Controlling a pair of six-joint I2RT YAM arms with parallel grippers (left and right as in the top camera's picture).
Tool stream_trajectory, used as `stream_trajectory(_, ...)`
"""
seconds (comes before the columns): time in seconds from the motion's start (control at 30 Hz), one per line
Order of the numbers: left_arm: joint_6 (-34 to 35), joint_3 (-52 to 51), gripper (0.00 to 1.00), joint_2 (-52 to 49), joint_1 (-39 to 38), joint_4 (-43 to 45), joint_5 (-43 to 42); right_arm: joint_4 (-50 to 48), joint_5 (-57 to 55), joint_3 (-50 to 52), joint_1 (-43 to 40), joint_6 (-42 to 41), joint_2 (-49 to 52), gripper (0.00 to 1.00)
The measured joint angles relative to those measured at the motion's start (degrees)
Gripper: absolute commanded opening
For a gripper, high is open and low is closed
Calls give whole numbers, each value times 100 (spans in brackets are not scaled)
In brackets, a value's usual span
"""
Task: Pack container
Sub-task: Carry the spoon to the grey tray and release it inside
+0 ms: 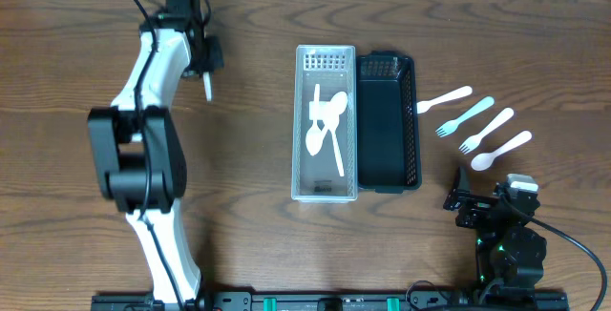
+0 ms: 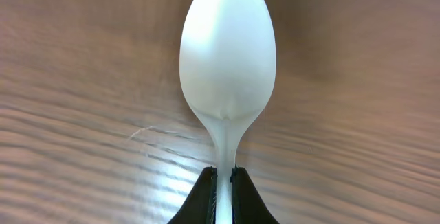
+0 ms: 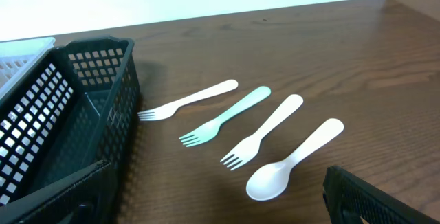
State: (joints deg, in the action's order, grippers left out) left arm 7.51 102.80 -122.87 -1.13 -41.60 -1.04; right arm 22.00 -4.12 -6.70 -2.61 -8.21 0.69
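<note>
While the left end effector (image 2: 223,186) pinches a white spoon (image 2: 227,52) by its handle at the table's (image 1: 248,206) far left, the clear tray (image 1: 298,120) at centre holds spoons (image 1: 329,120), with the black basket (image 1: 413,120) touching its right side. The right end effector (image 1: 466,201) sits wide open at near right, beside three forks (image 3: 187,102) and a loose spoon (image 3: 292,161).

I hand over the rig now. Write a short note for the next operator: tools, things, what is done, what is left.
left tool: shut on a white spoon, left of both baskets.
right tool: open, holding nothing, near the table's front right.
Done: packed spoons lie in the clear basket. The black basket is empty.
Left: held spoon, three forks and the loose spoon lying right of the black basket.
</note>
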Motion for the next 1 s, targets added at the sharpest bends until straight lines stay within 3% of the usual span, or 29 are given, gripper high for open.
stream_trajectory(0.13,11,234,6,1139,-560,-179,0,0,0,0,0,0,0,99)
stream_trajectory(0.3,422,455,6,1871,-1443,-756,-20,0,0,0,0,0,0,99)
stream_trajectory(0.53,1005,225,6,1602,-2339,-1377,-24,0,0,0,0,0,0,99)
stream_trajectory(0.9,1388,-321,7,1408,-3224,-1233,-24,0,0,0,0,0,0,99)
stream_trajectory(1.0,1528,-389,63,1137,-3244,-1163,-24,0,0,0,0,0,0,99)
